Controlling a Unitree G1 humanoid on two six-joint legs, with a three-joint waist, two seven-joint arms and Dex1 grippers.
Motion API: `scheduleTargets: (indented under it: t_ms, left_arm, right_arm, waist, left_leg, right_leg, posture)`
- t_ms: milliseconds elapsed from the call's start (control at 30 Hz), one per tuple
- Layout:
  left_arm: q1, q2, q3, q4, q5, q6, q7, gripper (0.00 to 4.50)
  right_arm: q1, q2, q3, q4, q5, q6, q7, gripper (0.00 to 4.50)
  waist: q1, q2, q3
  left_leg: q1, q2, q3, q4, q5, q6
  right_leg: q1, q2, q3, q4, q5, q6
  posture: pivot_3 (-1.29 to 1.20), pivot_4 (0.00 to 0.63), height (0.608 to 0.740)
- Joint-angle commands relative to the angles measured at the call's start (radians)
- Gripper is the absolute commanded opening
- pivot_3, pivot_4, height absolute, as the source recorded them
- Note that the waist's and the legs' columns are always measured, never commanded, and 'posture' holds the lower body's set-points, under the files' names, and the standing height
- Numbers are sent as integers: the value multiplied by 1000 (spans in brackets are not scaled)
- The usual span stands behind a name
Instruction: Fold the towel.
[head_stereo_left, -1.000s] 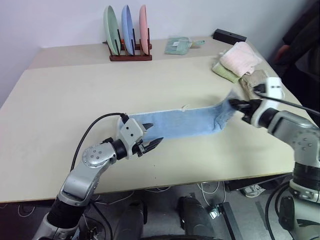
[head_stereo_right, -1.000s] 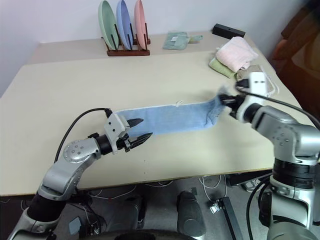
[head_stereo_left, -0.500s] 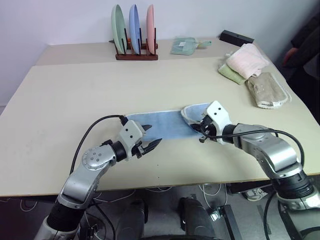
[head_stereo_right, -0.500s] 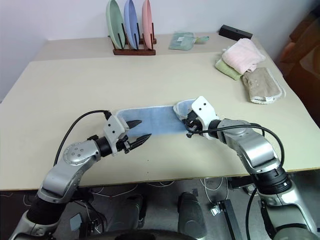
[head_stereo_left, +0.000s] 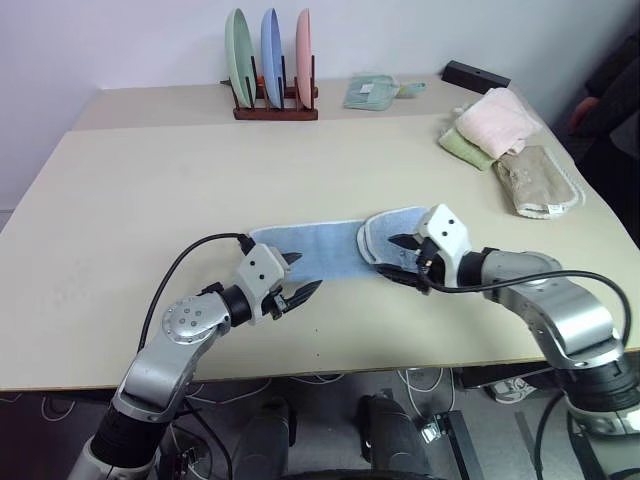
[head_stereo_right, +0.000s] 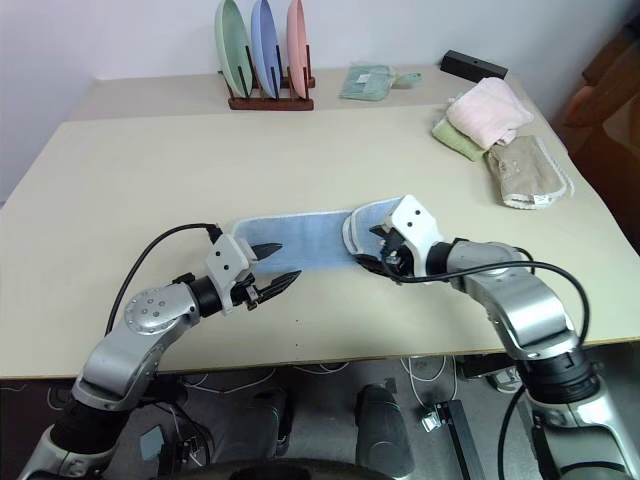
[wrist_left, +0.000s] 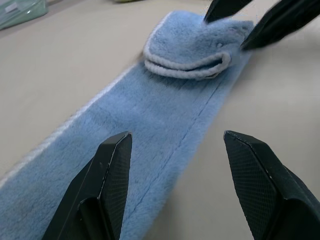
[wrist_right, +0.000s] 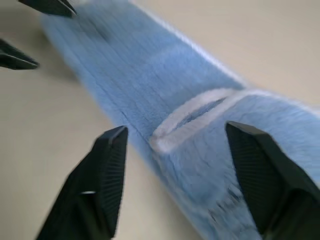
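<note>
The towel (head_stereo_left: 320, 250) is a light blue strip lying on the table (head_stereo_left: 150, 190), and its right end is folded back over itself into a rounded flap (wrist_left: 192, 42). My right gripper (head_stereo_left: 392, 257) is open right at that flap, its fingers straddling the folded edge without pinching it (wrist_right: 175, 132). My left gripper (head_stereo_left: 305, 275) is open over the towel's left end near its front hem, holding nothing (wrist_left: 175, 137). The right gripper's fingertips (wrist_left: 270, 22) show past the flap in the left wrist view.
A wooden rack with three upright plates (head_stereo_left: 270, 60) stands at the back. A small teal plastic item and a black box (head_stereo_left: 476, 76) lie behind. Pink and green folded towels (head_stereo_left: 485, 122) and a beige one (head_stereo_left: 535, 180) sit at the right.
My right gripper carried the towel's right end leftward, laid it folded over the strip, and opened. The left gripper stayed put and open.
</note>
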Motion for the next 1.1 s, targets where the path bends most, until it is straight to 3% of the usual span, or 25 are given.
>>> scheduleTargets:
  t_ms: [33,100,233,533,700,767,800,900,1067,1100]
  left_arm:
    - [-6,-5,17,-21,-2,-11,6,2956]
    - [-12,-16,11,-16,-4,-8,11,2956]
    - [-17,-39,10,-15,-11,3,17,2956]
    - [52,-72,32,-77,-41,103,78,2956]
    - [128,-42,49,-157,-27,173,122,2956]
    - [202,-54,111,-238,-106,246,135,2956]
    - [243,-67,151,-280,-157,295,146,3487]
    - [323,-136,263,-352,-302,415,200,4500]
    - [388,-356,449,-390,-582,591,426,4500]
    - [391,-406,475,-382,-645,616,491,4500]
  right_arm:
    - [-49,36,-127,45,55,2,-39,2611]
    - [-98,70,-111,143,-2,-37,-89,1912]
    - [-134,128,-60,266,-73,-128,-103,42]
    - [-84,198,134,546,-273,-354,-44,42]
    - [-106,202,79,529,-268,-394,-48,42]
    - [-142,189,37,482,-234,-409,-25,42]
    - [-158,173,26,453,-221,-423,2,530]
    - [-192,141,14,398,-204,-433,58,1792]
    - [-215,117,30,299,-183,-401,126,4360]
    - [-209,116,44,282,-189,-408,139,4441]
  waist:
    - [-4,0,0]
    - [-9,0,0]
    - [-2,0,0]
    - [-5,0,-1]
    - [-6,-1,-1]
    - [-8,-1,-1]
    - [-8,0,-1]
    - [-6,0,0]
    - [0,-1,-1]
    - [0,-1,-1]
  left_leg:
    - [0,0,0,0,0,0]
    - [1,0,1,0,0,0]
    - [1,0,0,0,0,0]
    - [1,0,0,0,0,0]
    - [3,0,0,0,0,0]
    - [3,0,0,0,0,0]
    - [3,0,0,0,0,0]
    - [1,0,0,0,0,0]
    - [1,0,-2,0,0,0]
    - [2,0,-2,0,0,0]
  right_leg:
    - [0,0,0,0,0,0]
    - [0,0,0,0,0,0]
    - [0,0,0,1,0,-1]
    - [0,0,0,0,0,0]
    - [2,0,0,1,0,-1]
    - [2,0,0,1,0,-1]
    - [2,0,0,1,0,-1]
    - [1,0,0,1,0,-1]
    - [2,0,-1,0,0,0]
    - [2,0,-1,0,0,0]
  posture:
    - [0,150,740]
    - [0,150,740]
    - [0,150,740]
    - [0,150,740]
    - [0,150,740]
    - [0,150,740]
    - [0,150,740]
    - [0,150,740]
    - [0,150,740]
    - [0,150,740]
